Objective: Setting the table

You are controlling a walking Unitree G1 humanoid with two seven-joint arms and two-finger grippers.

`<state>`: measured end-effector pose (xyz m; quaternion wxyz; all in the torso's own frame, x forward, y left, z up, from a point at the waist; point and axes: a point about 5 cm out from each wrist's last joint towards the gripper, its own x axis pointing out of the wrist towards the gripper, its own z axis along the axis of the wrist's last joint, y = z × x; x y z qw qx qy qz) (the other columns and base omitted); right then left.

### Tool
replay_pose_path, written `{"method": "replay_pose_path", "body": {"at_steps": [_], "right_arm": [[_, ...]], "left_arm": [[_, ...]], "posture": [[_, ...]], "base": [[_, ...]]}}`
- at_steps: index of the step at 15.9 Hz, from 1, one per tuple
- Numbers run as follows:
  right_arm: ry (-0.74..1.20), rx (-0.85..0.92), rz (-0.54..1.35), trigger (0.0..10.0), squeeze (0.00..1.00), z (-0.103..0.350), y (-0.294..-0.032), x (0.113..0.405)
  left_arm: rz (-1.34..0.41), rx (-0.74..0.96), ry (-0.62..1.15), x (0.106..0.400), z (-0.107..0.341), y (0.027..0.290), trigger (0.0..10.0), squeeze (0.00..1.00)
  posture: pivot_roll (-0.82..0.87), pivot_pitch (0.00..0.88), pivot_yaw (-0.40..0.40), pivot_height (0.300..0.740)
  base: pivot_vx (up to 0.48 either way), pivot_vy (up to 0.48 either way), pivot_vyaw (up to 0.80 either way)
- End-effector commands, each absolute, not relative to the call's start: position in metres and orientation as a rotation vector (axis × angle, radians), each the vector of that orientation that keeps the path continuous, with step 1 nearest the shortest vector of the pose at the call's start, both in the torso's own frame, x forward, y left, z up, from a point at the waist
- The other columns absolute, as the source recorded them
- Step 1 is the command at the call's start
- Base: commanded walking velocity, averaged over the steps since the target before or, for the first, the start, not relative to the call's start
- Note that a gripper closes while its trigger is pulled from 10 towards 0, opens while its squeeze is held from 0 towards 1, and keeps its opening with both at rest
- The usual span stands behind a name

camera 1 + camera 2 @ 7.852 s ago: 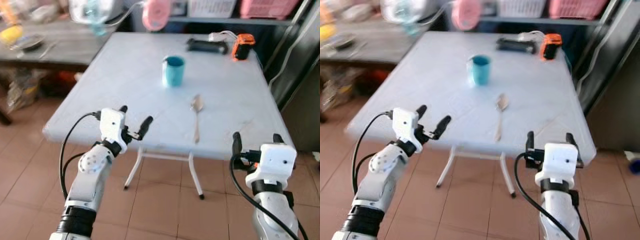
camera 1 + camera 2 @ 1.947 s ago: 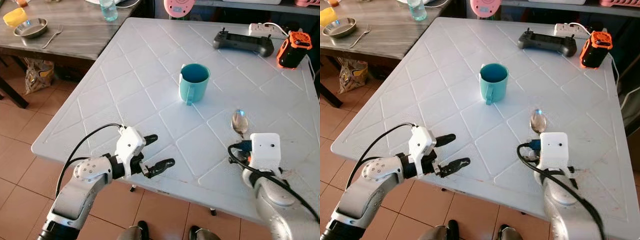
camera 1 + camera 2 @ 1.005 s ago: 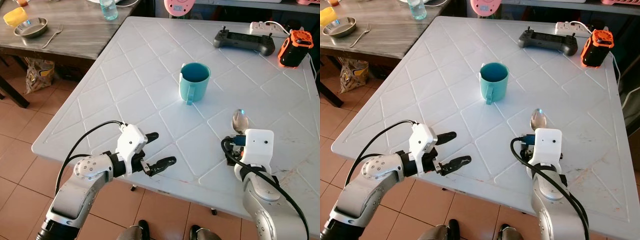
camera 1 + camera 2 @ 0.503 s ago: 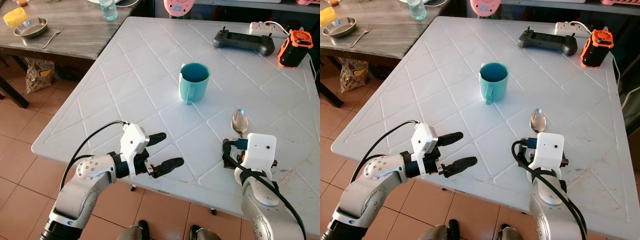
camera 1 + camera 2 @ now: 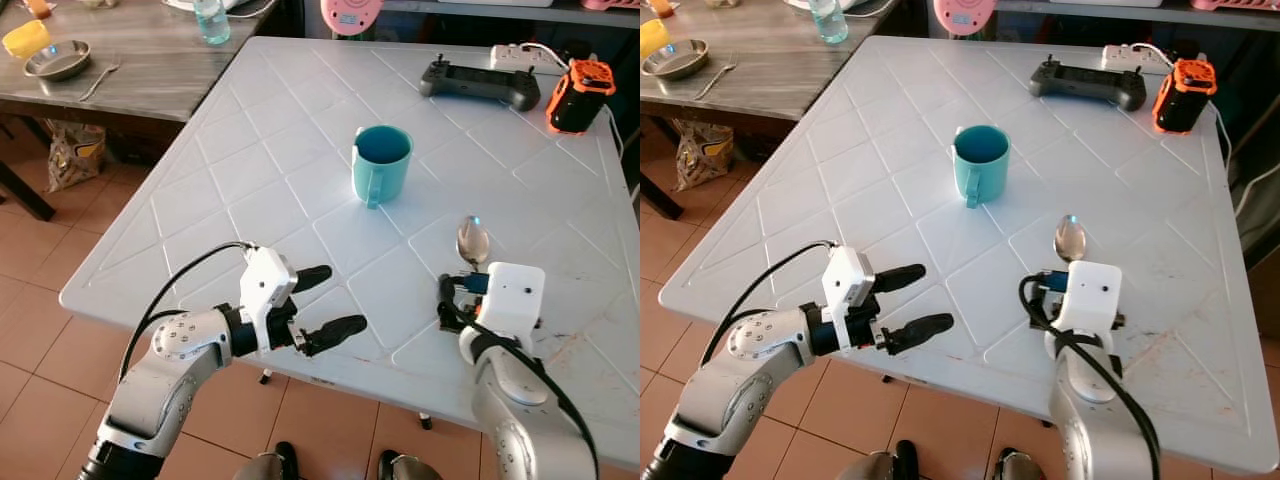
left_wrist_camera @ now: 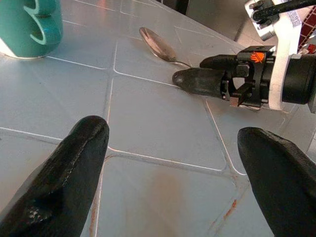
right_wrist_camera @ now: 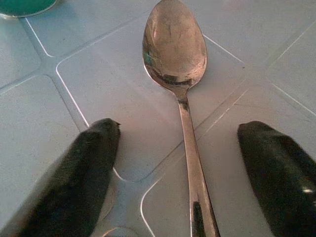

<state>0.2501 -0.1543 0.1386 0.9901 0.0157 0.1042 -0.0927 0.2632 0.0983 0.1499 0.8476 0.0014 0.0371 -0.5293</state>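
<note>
Right wrist view: my right pincer is standing wide open just over the white surface, one black finger at lower left of frame, the other at lower right. The metal spoon is lying flat between them, bowl in the upper centre, handle running down to the bottom edge, touching neither finger.

Left eye view: the spoon is sitting right of centre, its bowl showing just above my white right wrist housing, which is hiding the handle. The teal mug is standing upright at centre, handle turned toward the near edge, well apart from the spoon. A dark handheld controller and an orange and black device are resting near the far edge at upper right, with a white power strip behind them.

My left pincer is hanging open over the near edge of the surface at lower centre, gripping nothing, fingers pointing toward the right side of frame.

A grey wooden table is occupying the upper left, carrying a metal bowl, a fork and a clear bottle.
</note>
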Motion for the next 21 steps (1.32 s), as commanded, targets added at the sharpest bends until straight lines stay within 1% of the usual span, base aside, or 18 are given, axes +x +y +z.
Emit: {"method": "replay_pose_path", "body": {"at_steps": [1,7,12,16,21], "right_arm": [[0.255,0.052,-0.155,0.0,0.00,0.129,-0.145,0.248],[0.262,0.059,-0.164,0.0,0.00,0.126,-0.147,0.248],[0.248,0.064,-0.158,0.0,0.00,0.128,-0.151,0.256],[0.248,0.078,-0.138,0.0,0.00,0.127,-0.148,0.258],[0.290,0.103,-0.105,0.0,0.00,0.119,-0.142,0.252]], "left_arm": [[-1.114,0.008,0.099,0.263,0.144,0.103,10.0,0.00],[-1.115,0.007,0.108,0.263,0.138,0.103,10.0,0.00],[-1.117,0.008,0.112,0.264,0.135,0.104,10.0,0.00],[-1.116,0.012,0.114,0.263,0.136,0.104,10.0,0.00],[-1.119,0.015,0.115,0.261,0.138,0.105,10.0,0.00]], "posture": [[0.03,0.214,0.076,0.740],[0.03,0.214,0.078,0.740],[0.03,0.219,0.080,0.740],[0.04,0.219,0.080,0.740],[0.03,0.220,0.080,0.740]], "base": [[0.000,0.000,0.00],[0.000,0.000,0.00],[0.000,0.000,0.00],[0.000,0.000,0.00],[0.000,0.000,0.00]]}}
